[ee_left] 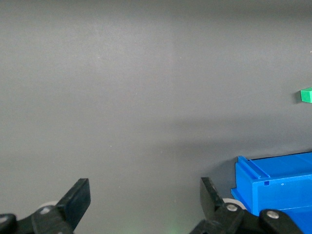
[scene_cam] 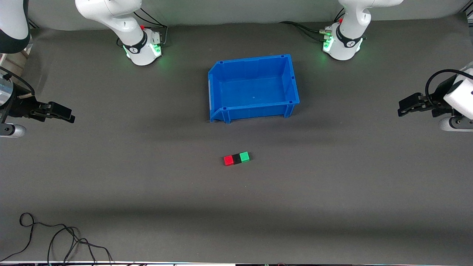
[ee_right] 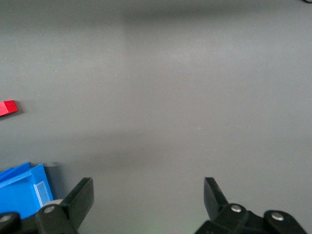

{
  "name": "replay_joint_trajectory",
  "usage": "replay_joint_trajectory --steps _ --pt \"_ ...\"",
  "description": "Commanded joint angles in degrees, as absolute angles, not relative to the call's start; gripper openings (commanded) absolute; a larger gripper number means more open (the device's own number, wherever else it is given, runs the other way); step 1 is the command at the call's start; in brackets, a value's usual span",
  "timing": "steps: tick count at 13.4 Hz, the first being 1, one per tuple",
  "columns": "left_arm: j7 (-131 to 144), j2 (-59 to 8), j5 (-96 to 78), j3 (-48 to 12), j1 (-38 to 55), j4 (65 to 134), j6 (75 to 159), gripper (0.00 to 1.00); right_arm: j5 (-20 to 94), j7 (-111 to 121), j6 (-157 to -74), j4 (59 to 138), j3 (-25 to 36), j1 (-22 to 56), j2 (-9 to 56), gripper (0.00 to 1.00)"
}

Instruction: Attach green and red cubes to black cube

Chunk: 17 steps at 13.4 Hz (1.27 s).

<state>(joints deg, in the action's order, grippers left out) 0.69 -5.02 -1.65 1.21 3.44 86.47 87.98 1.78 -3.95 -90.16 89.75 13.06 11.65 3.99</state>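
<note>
The red cube [scene_cam: 228, 160], black cube [scene_cam: 236, 159] and green cube [scene_cam: 244, 157] lie in one touching row on the table mat, nearer to the front camera than the blue bin [scene_cam: 292, 79]; the black cube is in the middle. The green cube shows in the left wrist view [ee_left: 306, 95] and the red cube in the right wrist view [ee_right: 8, 107]. My left gripper [scene_cam: 401, 110] is open and empty over the mat at the left arm's end of the table. My right gripper [scene_cam: 70, 117] is open and empty over the mat at the right arm's end. Both arms wait.
The blue bin is empty and stands between the two arm bases; it shows in the left wrist view [ee_left: 278, 183] and the right wrist view [ee_right: 22, 195]. A loose black cable [scene_cam: 59, 240] lies at the mat's front edge toward the right arm's end.
</note>
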Motion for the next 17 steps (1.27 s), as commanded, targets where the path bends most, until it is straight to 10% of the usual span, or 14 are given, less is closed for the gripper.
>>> replay_joint_trajectory --steps 1,17 --pt "-0.26 -3.52 -0.53 2.02 4.4 87.1 87.54 1.0 0.26 -2.99 -91.49 91.58 13.18 12.22 2.37 1.0" --pt "0.09 -4.22 0.26 2.11 4.39 85.96 87.54 1.0 0.18 -5.8 -93.96 96.24 -4.05 -3.78 -0.97 1.0"
